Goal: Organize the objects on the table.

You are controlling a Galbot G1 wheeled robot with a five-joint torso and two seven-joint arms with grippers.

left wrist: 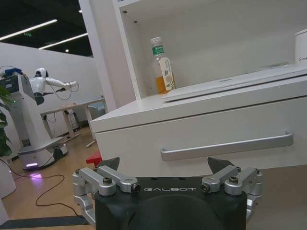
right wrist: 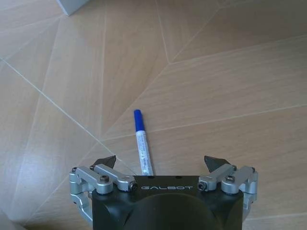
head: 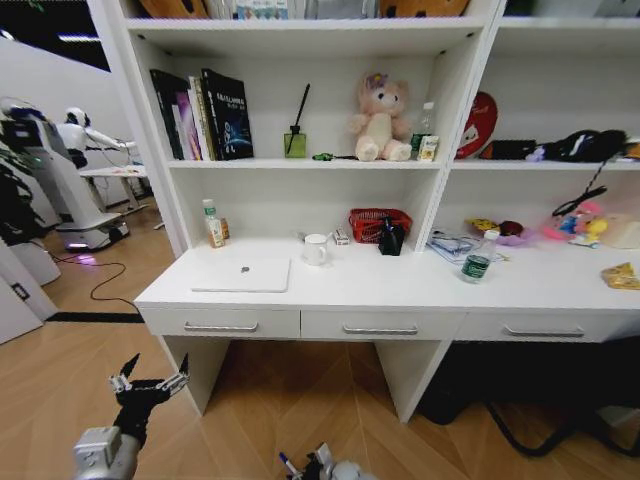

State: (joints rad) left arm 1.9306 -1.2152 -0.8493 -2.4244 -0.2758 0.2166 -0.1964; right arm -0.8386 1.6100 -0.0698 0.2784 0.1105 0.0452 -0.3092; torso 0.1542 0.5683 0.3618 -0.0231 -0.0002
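The right hand (right wrist: 160, 165) hung low over the wooden floor (right wrist: 230, 76), its fingers spread and gripping nothing, with a blue-capped pen (right wrist: 143, 146) seen between them. The left hand (head: 148, 383) was also released, in front of the left end of the surface (head: 400, 285), facing the left drawer (left wrist: 225, 136). Farther back, the silver laptop (head: 242, 274) lay closed near the left front edge. A clear bottle with green label (head: 476, 264) stood toward the right, and a yellow snack packet (head: 621, 276) lay at the right edge.
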